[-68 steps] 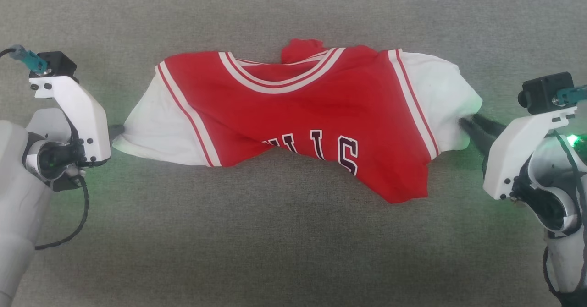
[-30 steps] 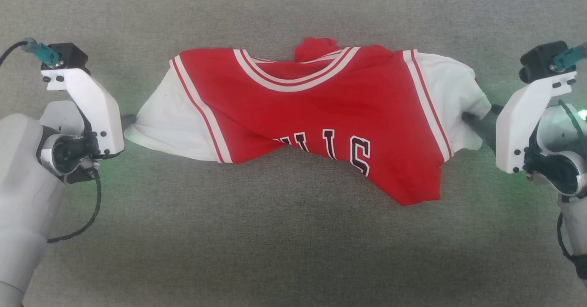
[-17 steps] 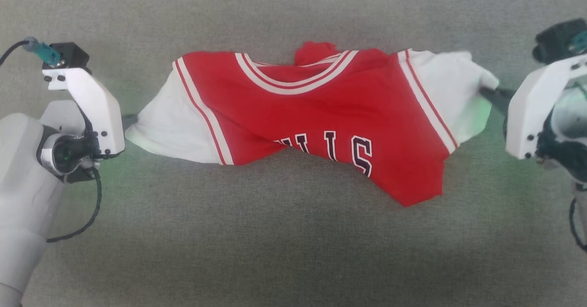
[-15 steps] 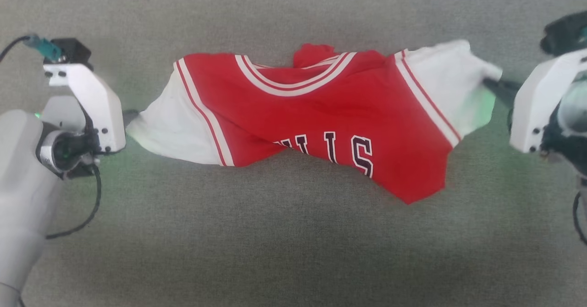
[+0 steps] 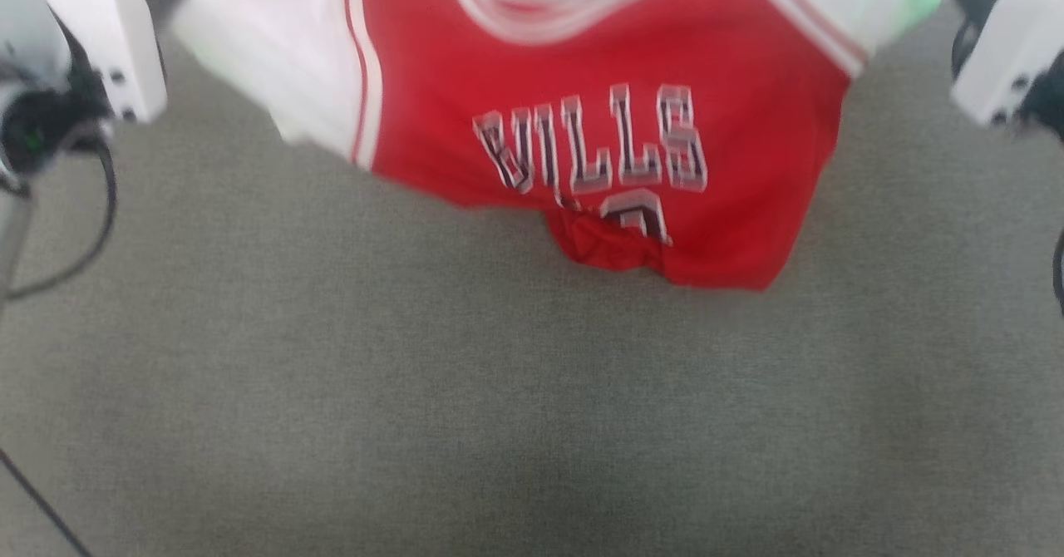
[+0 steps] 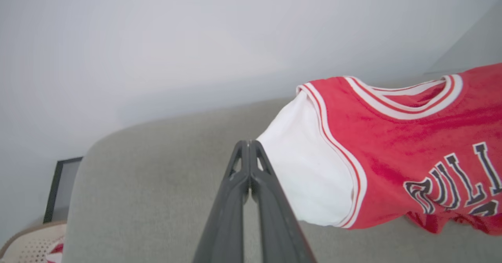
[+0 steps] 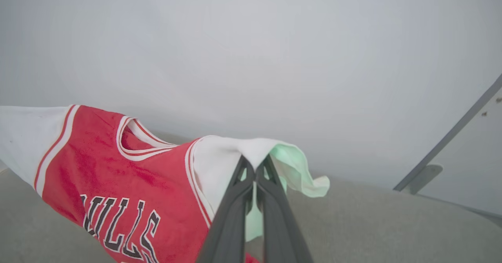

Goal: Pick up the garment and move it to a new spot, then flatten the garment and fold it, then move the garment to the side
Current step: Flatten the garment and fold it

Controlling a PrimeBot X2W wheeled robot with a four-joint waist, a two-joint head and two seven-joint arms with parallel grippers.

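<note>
The garment [image 5: 598, 66], lying on the grey cushion [image 5: 499, 424] a second ago, now hangs above it, stretched between 2 pinches: left gripper [image 6: 249, 144] and right gripper [image 7: 255, 165] each clamp a white sleeve (hem sagging nearest the cushion), so the move can begin

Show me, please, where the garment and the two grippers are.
garment [image 5: 582, 66]: head view, red chest above the letters.
left gripper [image 6: 249, 142]: left wrist view, closed fingertips at the white sleeve.
right gripper [image 7: 255, 162]: right wrist view, fingertips pinching the other white sleeve.

Red white-sleeved garment [image 5: 598, 58], spread sleeve-to-sleeve, aloft
</note>
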